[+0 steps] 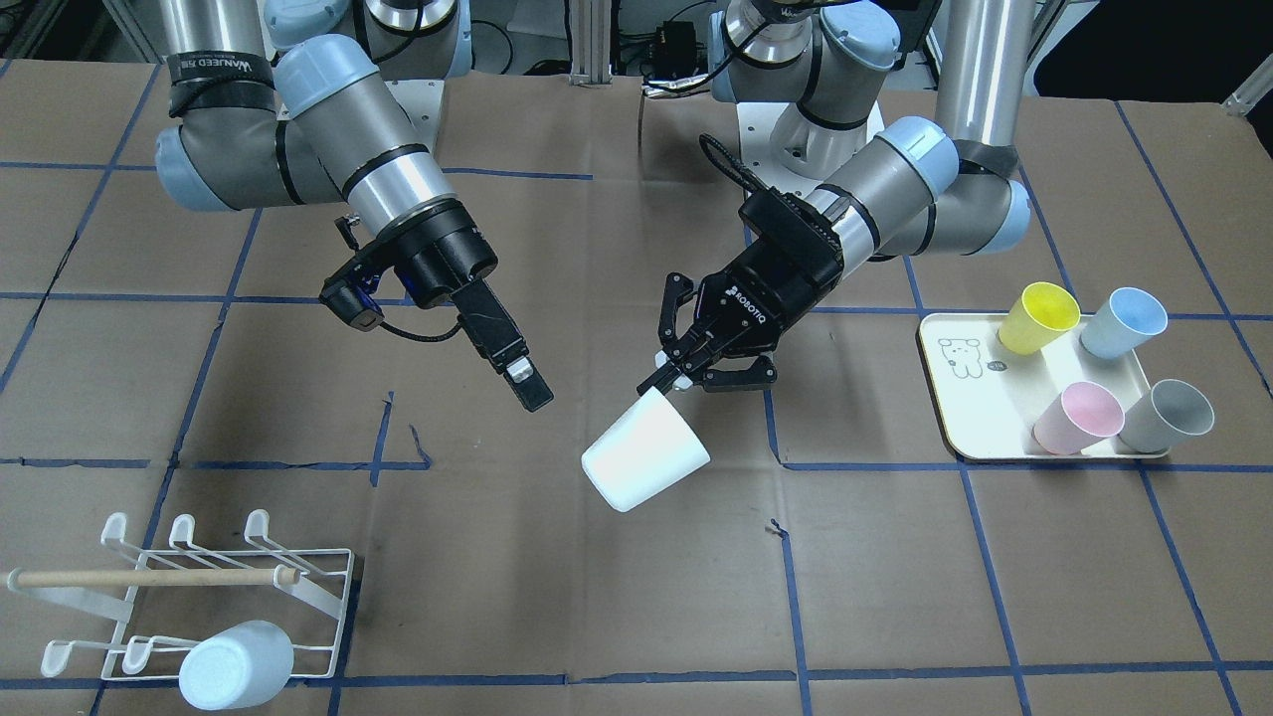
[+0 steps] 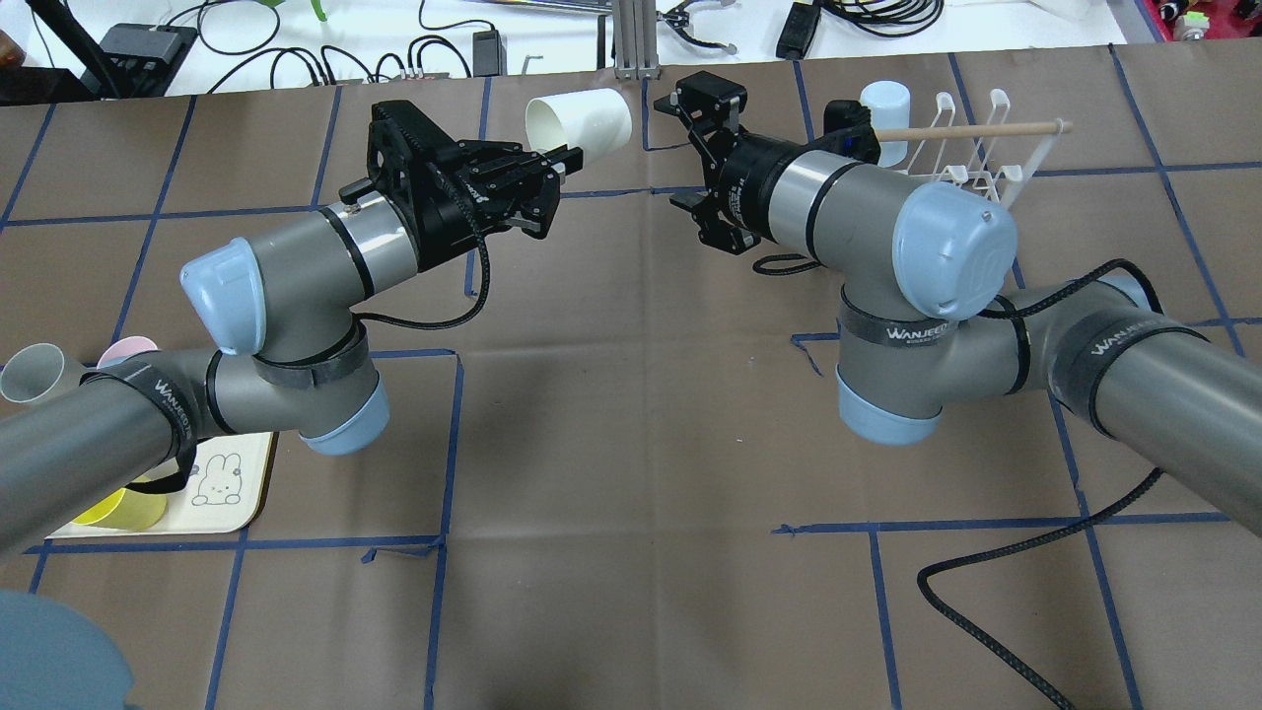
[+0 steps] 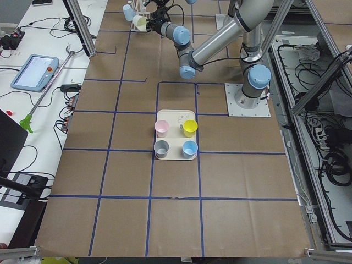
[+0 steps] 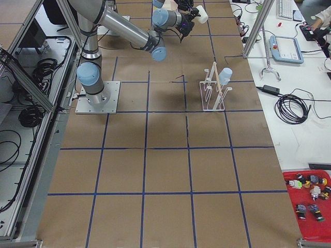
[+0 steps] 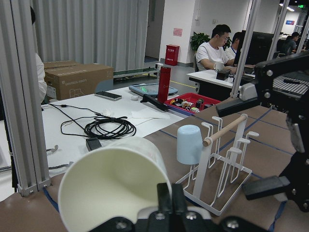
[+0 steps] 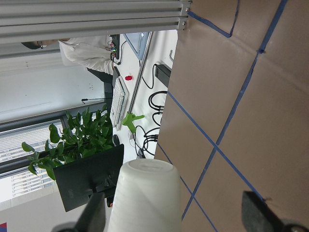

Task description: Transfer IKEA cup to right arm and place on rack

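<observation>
Worktop: the worktop (image 1: 597, 597) is lying under matte brown paper, with blue tape (image 1: 980, 557) dividing it into large squares; the paper is creasing slightly along its seams.
Room: seated people (image 5: 215, 46) are working at desks beyond the worktop; pale curtains (image 5: 91, 29) are hanging behind cardboard boxes (image 5: 77, 77), black cables (image 5: 104, 128) are coiling on a white bench, and a leafy plant (image 6: 77, 140) is standing by a dark monitor.
White cup: a smooth, tapering white cup (image 1: 644, 452) is hanging in the air over the middle of the worktop, tipped on its side, its open mouth facing the left wrist camera and its flat closed base facing the right wrist camera.
Left pincer: the left pincer (image 1: 686, 370) is pinching the white cup's rim, one finger reaching inside the mouth.
Right pincer: the right pincer (image 1: 522, 383) is hovering near the cup's base without touching it, its fingers spreading wide in the right wrist view.
Rack: the white wire rack (image 1: 318, 607) is standing near the worktop's corner, its hooked prongs turning upward and a round pale-wood dowel (image 1: 149, 577) crossing it; an upturned pale-blue cup (image 1: 237, 664) is sitting over one prong.
Tray: a cream, round-cornered tray (image 1: 955, 398) with a rabbit drawing is carrying a yellow cup (image 1: 1039, 318), a blue cup (image 1: 1124, 323), a pink cup (image 1: 1077, 418) and a grey cup (image 1: 1166, 416).
</observation>
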Robot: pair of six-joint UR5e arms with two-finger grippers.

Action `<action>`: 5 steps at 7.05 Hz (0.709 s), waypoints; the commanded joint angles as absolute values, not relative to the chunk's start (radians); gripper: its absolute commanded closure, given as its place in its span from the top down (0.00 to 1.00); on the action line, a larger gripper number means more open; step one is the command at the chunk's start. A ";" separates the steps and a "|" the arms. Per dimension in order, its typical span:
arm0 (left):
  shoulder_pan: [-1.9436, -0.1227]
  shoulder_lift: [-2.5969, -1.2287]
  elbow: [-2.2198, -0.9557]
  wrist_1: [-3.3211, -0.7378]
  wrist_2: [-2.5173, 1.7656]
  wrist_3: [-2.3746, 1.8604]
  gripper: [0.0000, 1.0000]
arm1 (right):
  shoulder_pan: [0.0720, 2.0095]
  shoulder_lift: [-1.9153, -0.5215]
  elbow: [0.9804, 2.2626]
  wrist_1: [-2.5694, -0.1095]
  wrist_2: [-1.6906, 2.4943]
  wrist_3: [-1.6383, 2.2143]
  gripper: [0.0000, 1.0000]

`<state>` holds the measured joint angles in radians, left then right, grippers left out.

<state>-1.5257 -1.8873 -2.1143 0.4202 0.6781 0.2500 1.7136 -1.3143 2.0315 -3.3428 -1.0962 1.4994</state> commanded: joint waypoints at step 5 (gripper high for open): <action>-1.526 -1.873 -2.141 0.425 0.680 0.245 0.07 | 1.773 -1.168 1.866 -3.346 -1.078 1.505 0.99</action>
